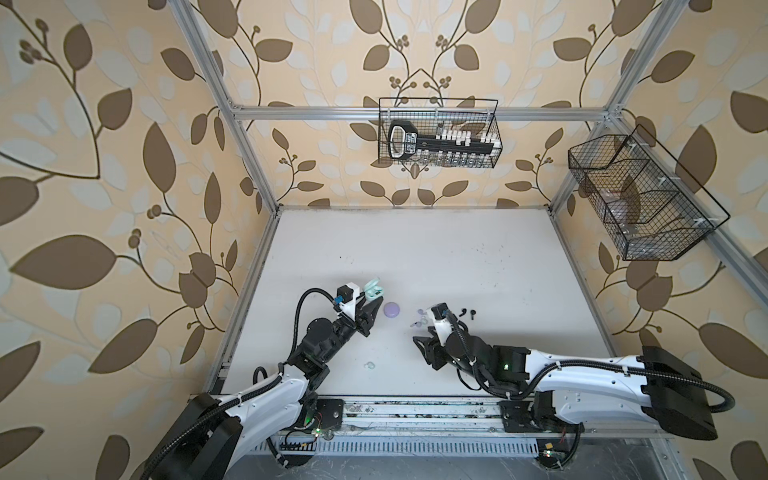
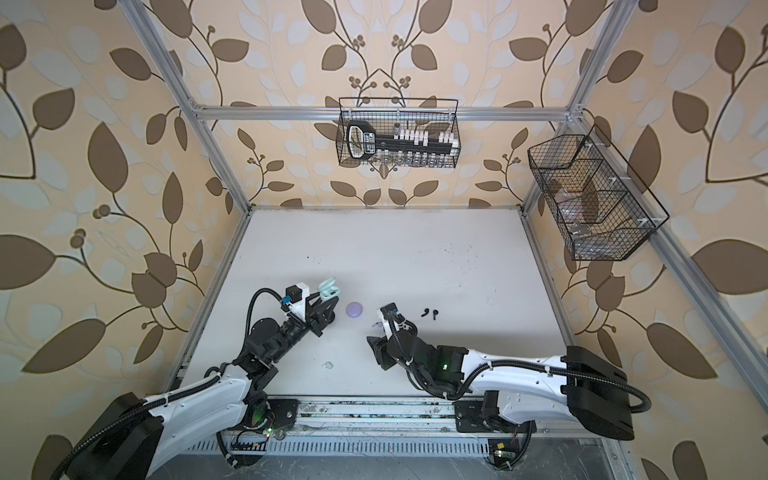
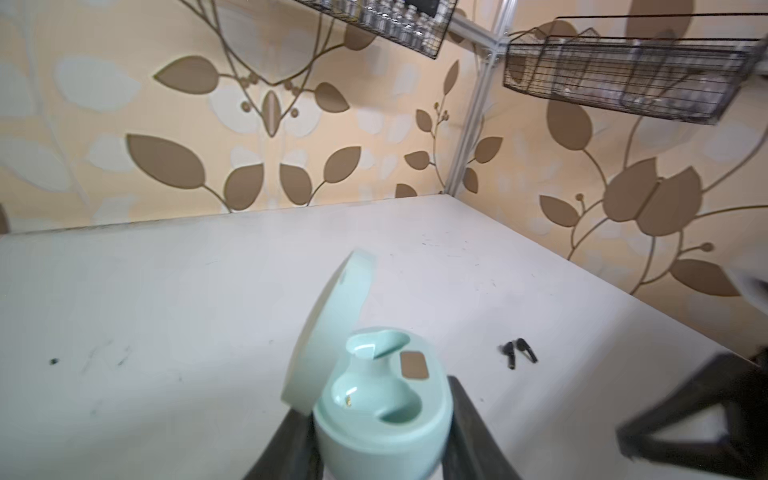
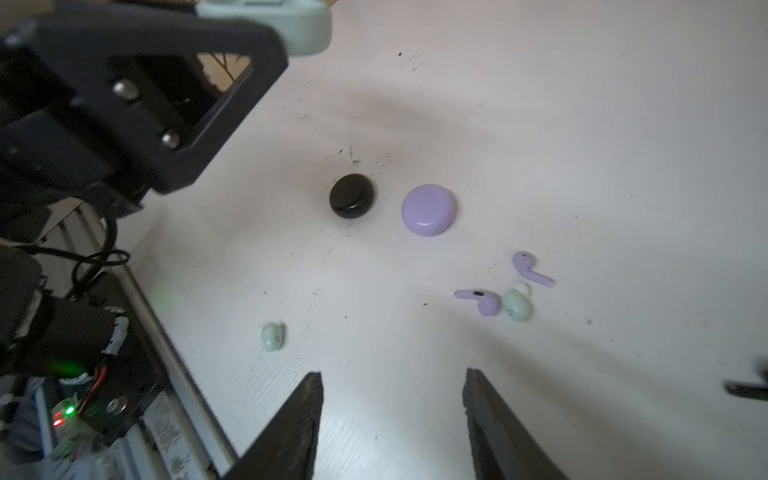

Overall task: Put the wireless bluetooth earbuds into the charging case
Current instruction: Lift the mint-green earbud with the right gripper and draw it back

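We see the L pincer (image 3: 376,401) clamped on the mint case (image 1: 372,289), held above the desk (image 1: 457,257) w/ lid open. R pincer (image 4: 392,374) hangs over the desk, jaws apart, nothing btwn them. All buds lie on the desk. The black pair (image 1: 467,312) is off to the right. Two lavender buds (image 4: 532,269) lie by a mint bud (image 4: 516,306) that touches one of them. A 2nd mint bud (image 4: 272,336) lies alone nearer the front rail (image 4: 172,353). Black case (image 4: 351,196) and lavender case (image 4: 428,210) sit shut, side by side w/ a gap.
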